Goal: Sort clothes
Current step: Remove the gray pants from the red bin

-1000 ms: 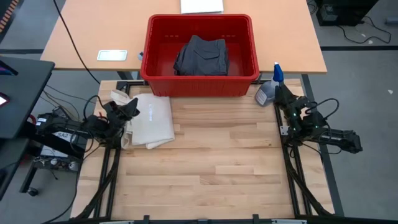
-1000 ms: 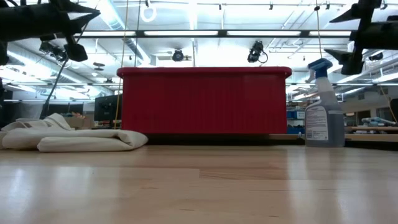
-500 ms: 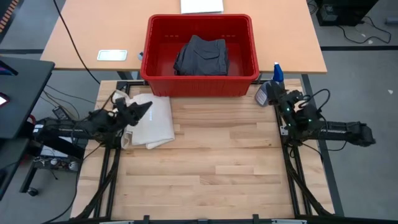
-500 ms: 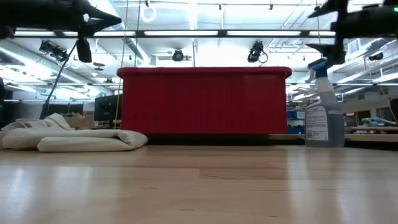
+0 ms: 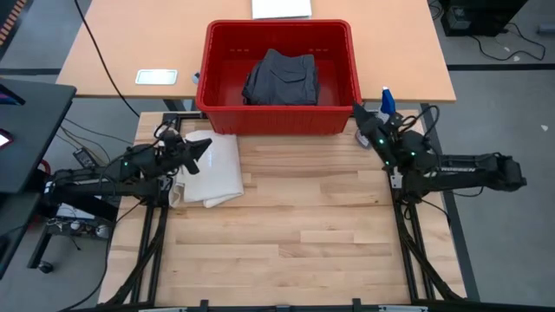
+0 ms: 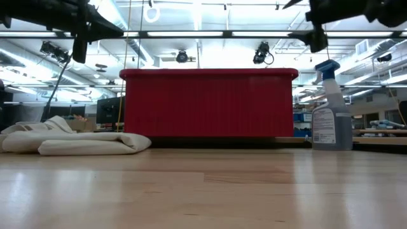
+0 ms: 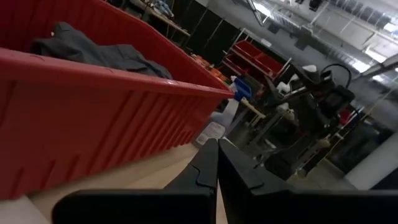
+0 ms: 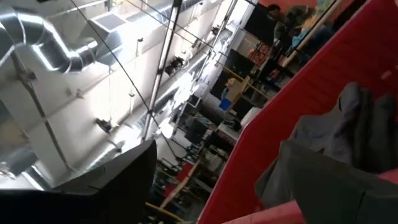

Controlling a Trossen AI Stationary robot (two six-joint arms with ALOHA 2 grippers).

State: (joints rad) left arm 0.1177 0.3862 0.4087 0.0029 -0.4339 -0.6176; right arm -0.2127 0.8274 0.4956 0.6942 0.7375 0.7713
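Note:
The dark charcoal-grey shorts [image 5: 280, 78] lie bunched on the floor of the red bin [image 5: 205, 69] beyond the table's far edge; they also show in the left wrist view [image 7: 93, 50] and the right wrist view [image 8: 348, 124]. No black or plaid piece is in view. My left gripper [image 5: 201, 149] [image 7: 217, 155] hovers shut above the cream tote bag [image 5: 217, 169], pointing toward the bin. My right gripper [image 5: 357, 111] [image 8: 217, 149] is open, up in the air by the bin's near right corner.
The cream tote bag [image 6: 76, 141] lies folded flat on the table's left part. A spray bottle [image 5: 386, 100] [image 6: 331, 121] stands at the far right corner, just beside my right arm. The red bin's wall [image 6: 210, 102] closes off the far side. Bare wood fills the middle and near part.
My left gripper has reached out toward the table's right, over the tote bag. My right gripper has swung toward the table's left and far edge, from beside the spray bottle to the bin's near right corner. The clothes and the tote have stayed put.

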